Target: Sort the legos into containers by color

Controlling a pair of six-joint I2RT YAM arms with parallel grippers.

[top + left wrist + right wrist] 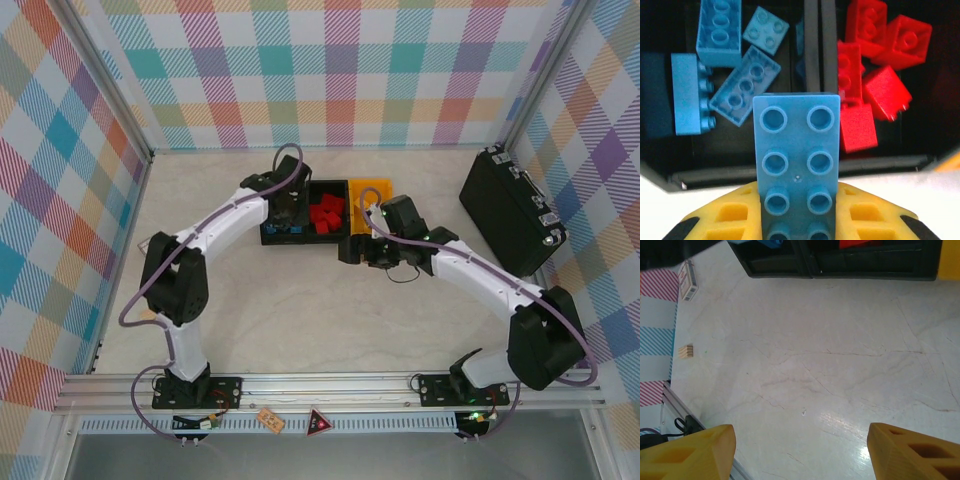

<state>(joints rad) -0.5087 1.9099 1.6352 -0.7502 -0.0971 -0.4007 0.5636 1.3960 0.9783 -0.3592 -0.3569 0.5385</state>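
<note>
Black bin (715, 176) beneath; blue lego (796, 165) clamped between left fingers (725, 216); right fingers (690, 450) apart, empty.

Three small open-top plastic bins (303, 240) joined in a row sit on the pale, veined worktop (300, 320). Two are black, and one yellow-orange bin (372, 188) closes the row's right end. Red studded plastic bricks (325, 212) lie piled in the middle bin, and blue studded bricks (288, 230) show in the left one. The left arm's end effector (290, 207) hangs over that left bin. The right arm's end effector (352, 250) sits just in front of the row, toward its right end. A large black hard case (510, 212) stands well to the right of the row.
</note>
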